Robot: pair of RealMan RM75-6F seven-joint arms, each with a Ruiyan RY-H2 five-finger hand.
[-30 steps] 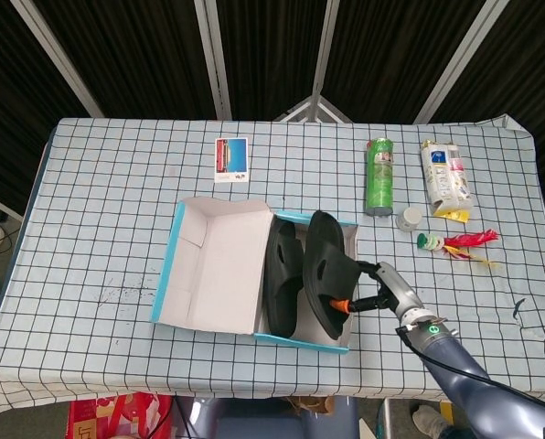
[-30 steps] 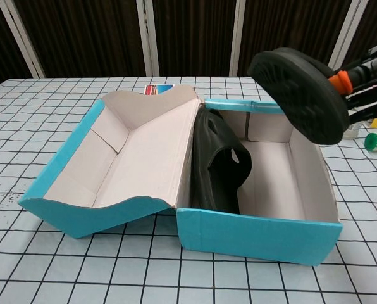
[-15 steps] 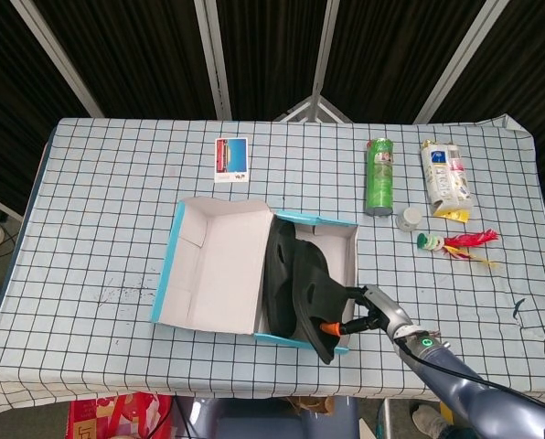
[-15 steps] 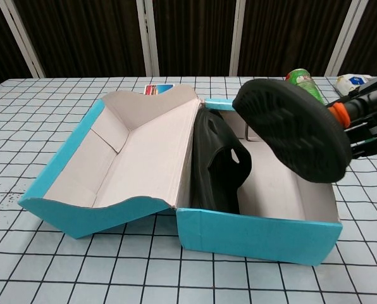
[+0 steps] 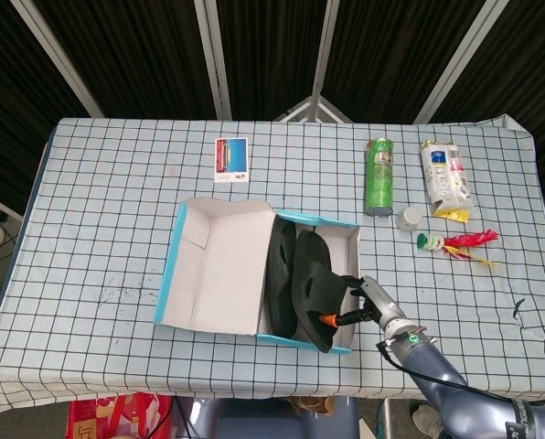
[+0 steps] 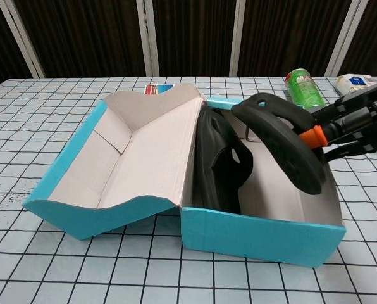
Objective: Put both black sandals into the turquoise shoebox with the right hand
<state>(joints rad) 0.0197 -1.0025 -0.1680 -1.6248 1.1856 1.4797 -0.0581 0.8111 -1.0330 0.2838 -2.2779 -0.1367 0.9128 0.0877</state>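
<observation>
The turquoise shoebox (image 5: 173, 265) (image 6: 258, 235) lies open on the checked table, lid flap spread to its left. One black sandal (image 5: 280, 279) (image 6: 219, 161) stands on edge inside, against the box's left wall. My right hand (image 5: 362, 303) (image 6: 353, 120) grips the second black sandal (image 5: 313, 291) (image 6: 283, 145) at its right side, with orange fingertips on the sole. That sandal hangs tilted above the box's right half. My left hand is in neither view.
A green can (image 5: 379, 176) (image 6: 302, 87), a white carton (image 5: 445, 179), a small white cap (image 5: 409, 219) and a red-and-green toy (image 5: 455, 242) lie at the back right. A small card (image 5: 231, 159) lies behind the box.
The right hand has lowered the second sandal from above the box's right rim down towards the box, and tipped it flatter. The box has shifted slightly.
</observation>
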